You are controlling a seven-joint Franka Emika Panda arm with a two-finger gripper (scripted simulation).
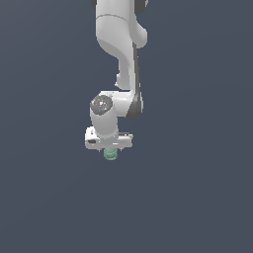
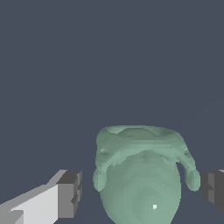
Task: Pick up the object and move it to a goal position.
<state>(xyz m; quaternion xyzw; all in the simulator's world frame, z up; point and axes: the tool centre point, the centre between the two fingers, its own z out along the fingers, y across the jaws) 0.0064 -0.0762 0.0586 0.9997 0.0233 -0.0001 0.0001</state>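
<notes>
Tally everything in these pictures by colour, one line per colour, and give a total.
Pale green: 1, the lumpy object, sitting between the open jaws.
White: 1, the robot arm with its gripper.
Total: 2

The dark grey ground (image 1: 197, 197) lies bare on every side of the arm (image 1: 118, 44) in the exterior view, so there is open passage toward that view's left, right and near edge. The only bulk in the scene is the arm itself, rising from the gripper (image 1: 109, 148) to the frame's upper edge. In the wrist view the pale green object (image 2: 142, 179) fills most of the span between the two fingers (image 2: 70, 194): a narrow gap shows at one finger, while at the other the object's side lobe sits just beside the pad, touching or not I cannot tell. Beyond the object the surface is unbroken
</notes>
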